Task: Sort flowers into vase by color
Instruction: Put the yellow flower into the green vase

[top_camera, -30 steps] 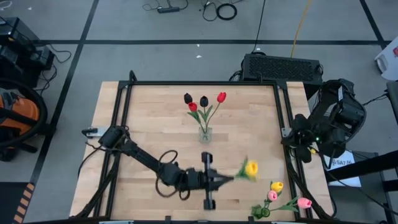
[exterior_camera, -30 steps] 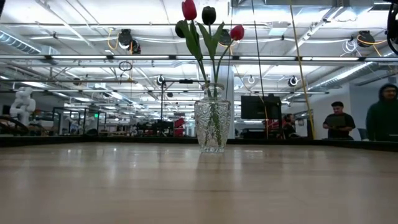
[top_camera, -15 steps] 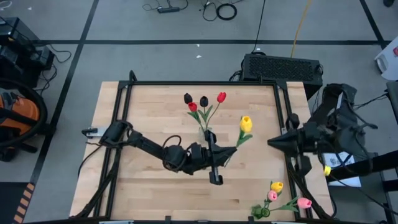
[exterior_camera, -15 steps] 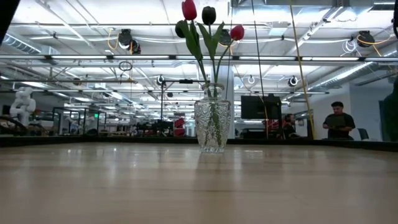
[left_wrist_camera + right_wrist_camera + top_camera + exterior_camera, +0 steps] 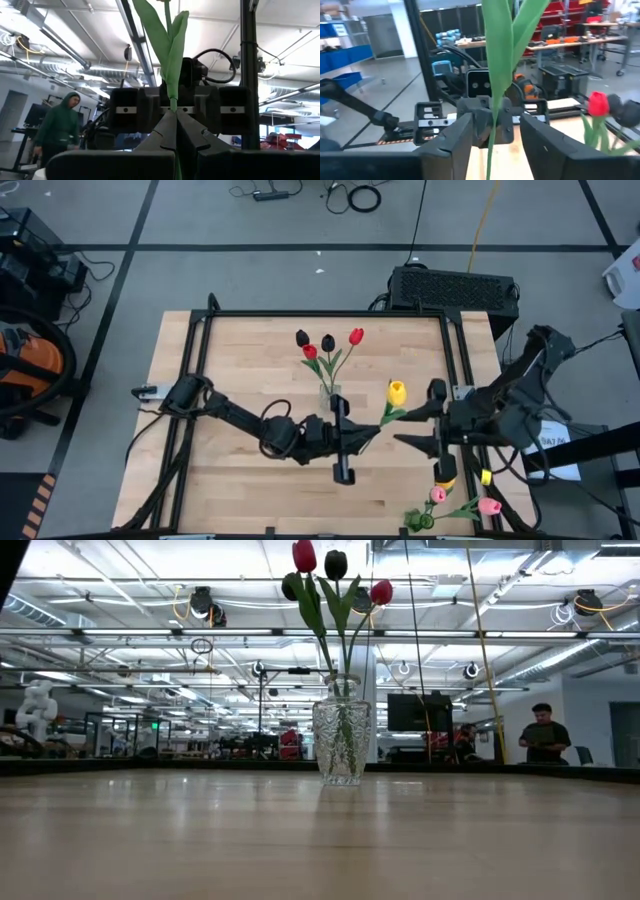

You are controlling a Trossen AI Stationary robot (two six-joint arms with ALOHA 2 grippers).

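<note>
— Two grippers at one flower?
— Yes. The left gripper (image 5: 362, 438) pinches the stem of the yellow tulip (image 5: 396, 392) mid-table; the right gripper (image 5: 412, 427) faces it, fingers spread wide around the stem, not touching.
— Farther off?
— The glass vase (image 5: 329, 395) stands beyond, holding red and black tulips (image 5: 328, 344). Pink and yellow tulips (image 5: 460, 502) lie at the table's (image 5: 250, 370) near right corner.

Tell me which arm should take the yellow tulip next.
Probably the right. The left gripper is shut on the yellow tulip's stem, and the right gripper faces it with open fingers on either side of the stem, seemingly set for a handover. The vase holds red and black blooms only.
</note>
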